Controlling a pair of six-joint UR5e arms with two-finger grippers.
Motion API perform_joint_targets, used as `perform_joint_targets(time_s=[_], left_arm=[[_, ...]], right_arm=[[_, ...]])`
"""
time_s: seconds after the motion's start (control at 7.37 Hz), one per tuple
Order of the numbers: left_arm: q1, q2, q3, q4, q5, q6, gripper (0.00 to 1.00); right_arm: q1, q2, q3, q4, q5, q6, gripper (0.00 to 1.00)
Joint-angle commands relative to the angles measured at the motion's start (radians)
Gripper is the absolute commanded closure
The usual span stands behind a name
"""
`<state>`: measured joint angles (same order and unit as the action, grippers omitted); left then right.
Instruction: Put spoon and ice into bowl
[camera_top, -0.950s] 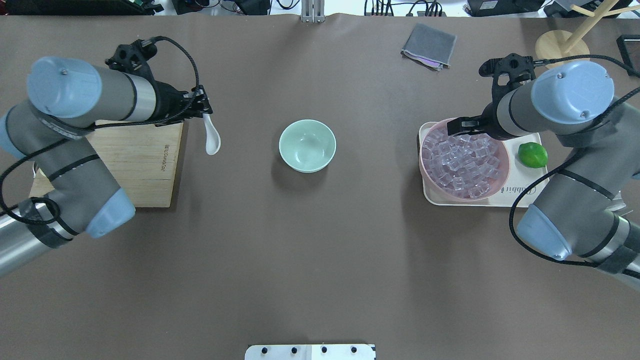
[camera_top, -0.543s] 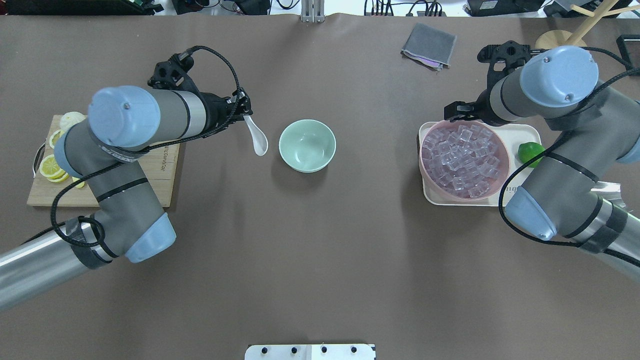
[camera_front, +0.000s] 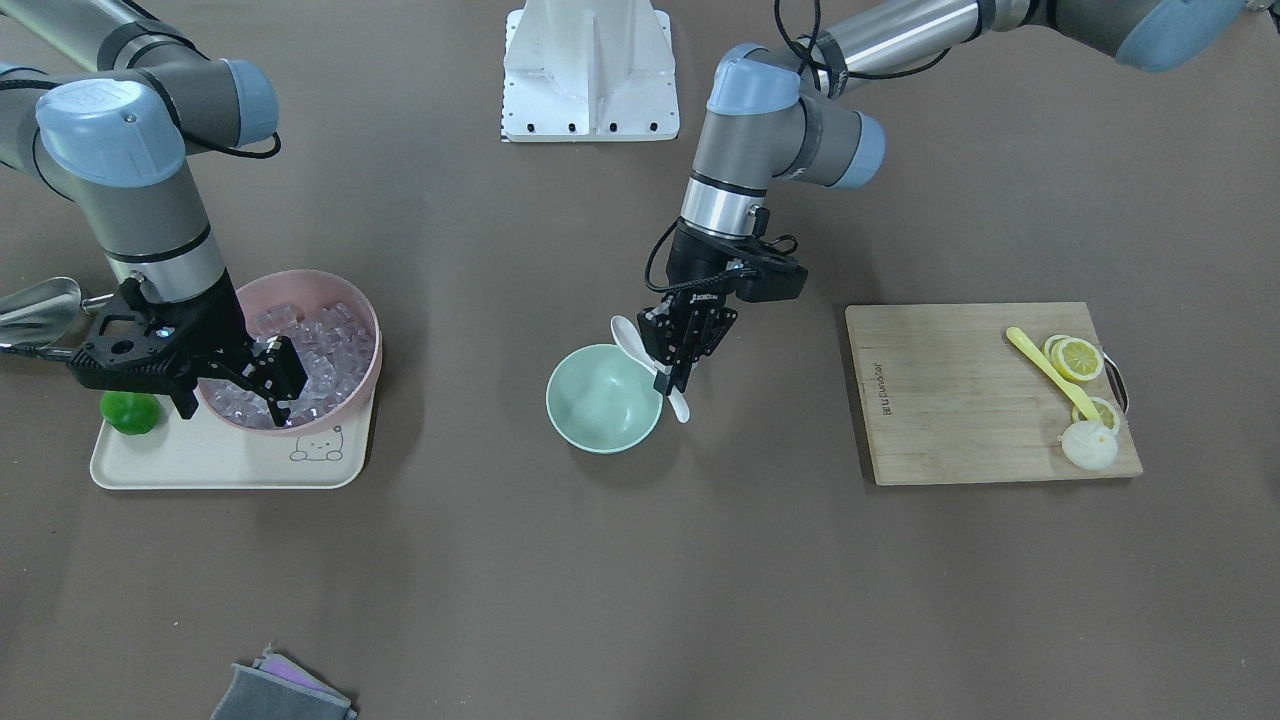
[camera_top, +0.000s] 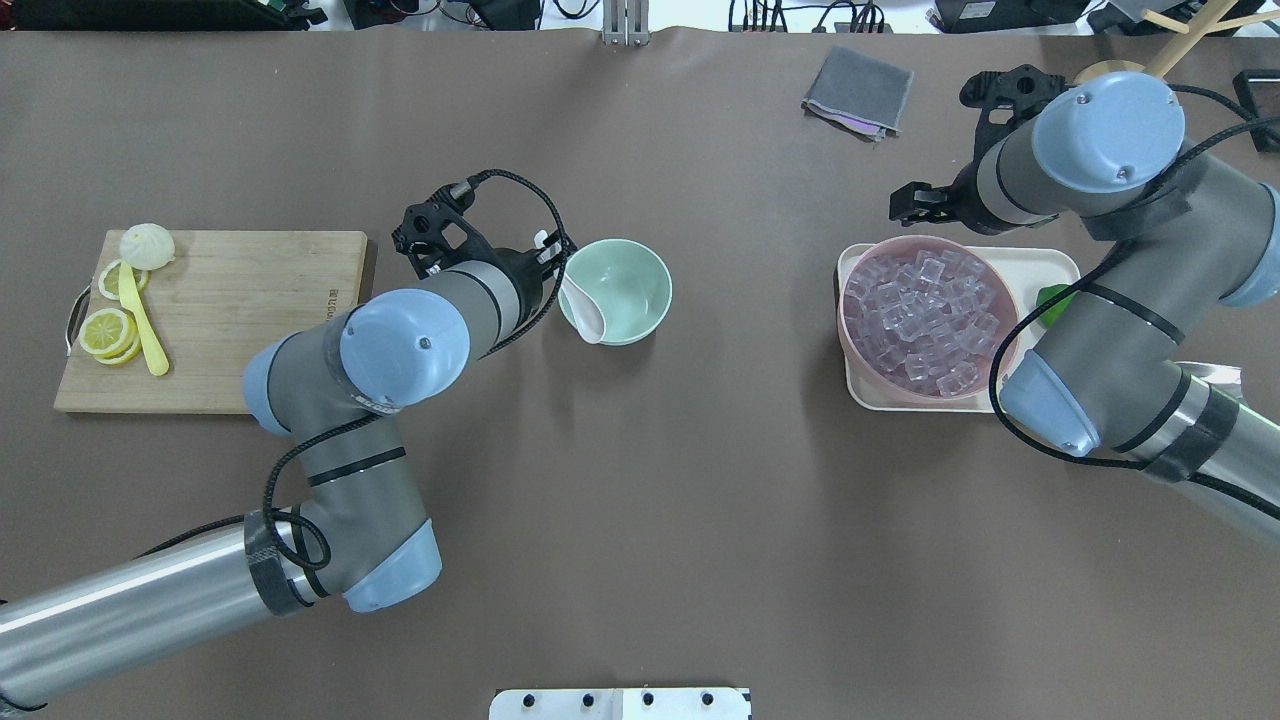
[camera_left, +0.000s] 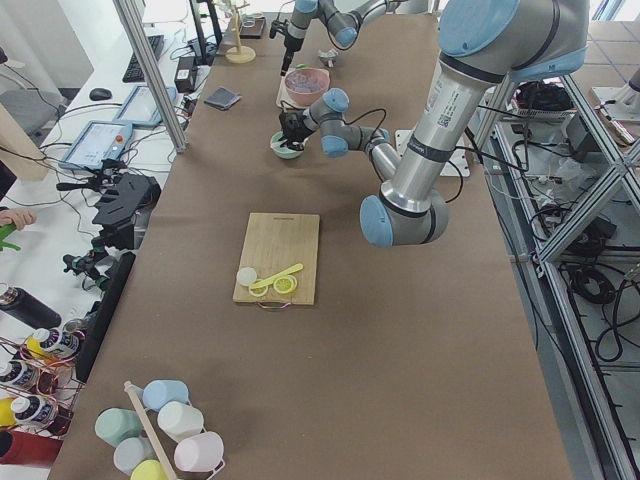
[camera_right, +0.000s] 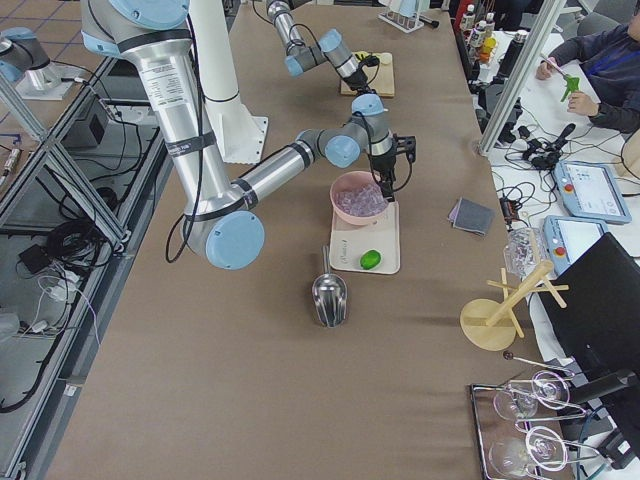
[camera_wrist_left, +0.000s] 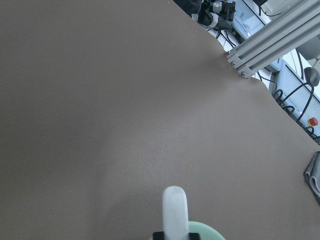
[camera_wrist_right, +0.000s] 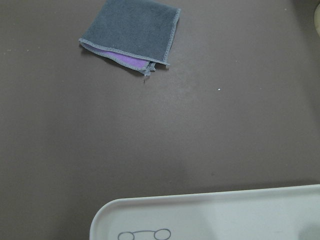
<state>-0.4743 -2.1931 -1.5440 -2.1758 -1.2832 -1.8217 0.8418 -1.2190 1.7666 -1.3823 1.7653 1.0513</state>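
Brought the spoon (camera_top: 583, 305) in from well apart to the bowl (camera_top: 635, 290) since 0.5 s ago, with scoop now over the bowl's rim. Pinches the handle in the jaws of the left gripper (camera_top: 548, 262), just beside the bowl. Holds the right gripper (camera_top: 912, 205) well apart from the bowl, past the pink bowl (camera_top: 925, 241); cannot tell how those jaws stand. Leaves the ice (camera_top: 925, 310) heaped in that pink bowl.

Your left hand (camera_front: 672, 378): closed on small glossy white soup spoon (camera_front: 627, 338), aimed down | your right hand (camera_front: 272, 385): arm folded, grip unreadable
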Motion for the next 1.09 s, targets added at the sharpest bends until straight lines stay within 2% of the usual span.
perform_joint_targets(time_s=[0.0, 0.14, 0.27, 0.41, 0.54, 0.68, 0.95], left_arm=[[0.042, -0.046, 0.067, 0.002, 0.094, -0.002, 0.93], [0.043, -0.043, 0.068, 0.004, 0.1, 0.005, 0.52], [0.046, -0.043, 0.068, 0.004, 0.097, 0.021, 0.27], [0.048, -0.045, 0.058, 0.022, 0.087, 0.056, 0.1], [0.048, -0.039, 0.018, 0.028, 0.078, 0.105, 0.02], [0.039, -0.015, -0.06, 0.05, -0.049, 0.177, 0.02], [-0.051, 0.113, -0.21, 0.059, -0.256, 0.327, 0.02]], right_arm=[[-0.001, 0.001, -0.007, 0.0, -0.013, 0.013, 0.05], [-0.018, 0.001, -0.012, 0.0, -0.048, 0.069, 0.06], [-0.023, 0.001, -0.015, 0.0, -0.053, 0.081, 0.06], [-0.024, -0.005, -0.012, 0.0, -0.053, 0.082, 0.06], [-0.024, -0.008, -0.007, 0.0, -0.056, 0.101, 0.07], [-0.032, -0.011, -0.004, 0.0, -0.073, 0.127, 0.11], [-0.058, -0.016, -0.004, -0.004, -0.112, 0.17, 0.33]])
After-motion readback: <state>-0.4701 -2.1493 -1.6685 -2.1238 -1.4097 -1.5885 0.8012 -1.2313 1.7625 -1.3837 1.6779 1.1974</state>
